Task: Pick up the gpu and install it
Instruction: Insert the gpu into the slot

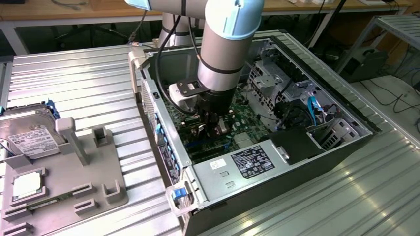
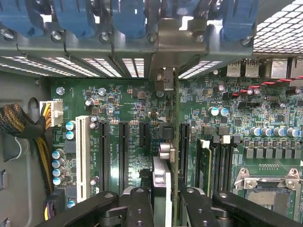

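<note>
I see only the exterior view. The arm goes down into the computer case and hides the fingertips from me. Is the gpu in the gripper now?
Observer: Yes. In the wrist view the gripper is closed on the gpu, which stands edge-on between the fingers.
Operator: Over which slot is it?
Observer: Its edge runs close beside a long black slot. I cannot tell whether it is seated.
Operator: Where is the metal end?
Observer: The metal bracket is at the case's rear wall, beneath the row of blue clips.
</note>
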Tool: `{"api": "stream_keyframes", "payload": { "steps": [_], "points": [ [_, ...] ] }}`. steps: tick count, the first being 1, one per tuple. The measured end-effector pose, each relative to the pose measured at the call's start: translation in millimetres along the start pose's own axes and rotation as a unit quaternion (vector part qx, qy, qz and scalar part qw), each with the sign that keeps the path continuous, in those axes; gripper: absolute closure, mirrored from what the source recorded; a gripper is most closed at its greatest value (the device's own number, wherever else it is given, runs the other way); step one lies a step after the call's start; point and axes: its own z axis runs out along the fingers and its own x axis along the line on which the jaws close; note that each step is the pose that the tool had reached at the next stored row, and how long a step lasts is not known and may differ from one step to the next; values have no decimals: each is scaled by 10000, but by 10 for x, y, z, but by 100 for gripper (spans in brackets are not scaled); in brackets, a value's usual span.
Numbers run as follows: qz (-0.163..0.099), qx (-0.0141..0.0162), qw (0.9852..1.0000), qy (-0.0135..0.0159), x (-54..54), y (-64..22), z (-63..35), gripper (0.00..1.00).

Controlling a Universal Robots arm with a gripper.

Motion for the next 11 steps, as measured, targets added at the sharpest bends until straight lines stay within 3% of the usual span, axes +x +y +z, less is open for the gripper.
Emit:
{"api": "stream_keyframes", "payload": {
  "steps": [11],
  "points": [
    [0, 0, 10000, 0, -1, -8, -33, 72]
  ]
}}
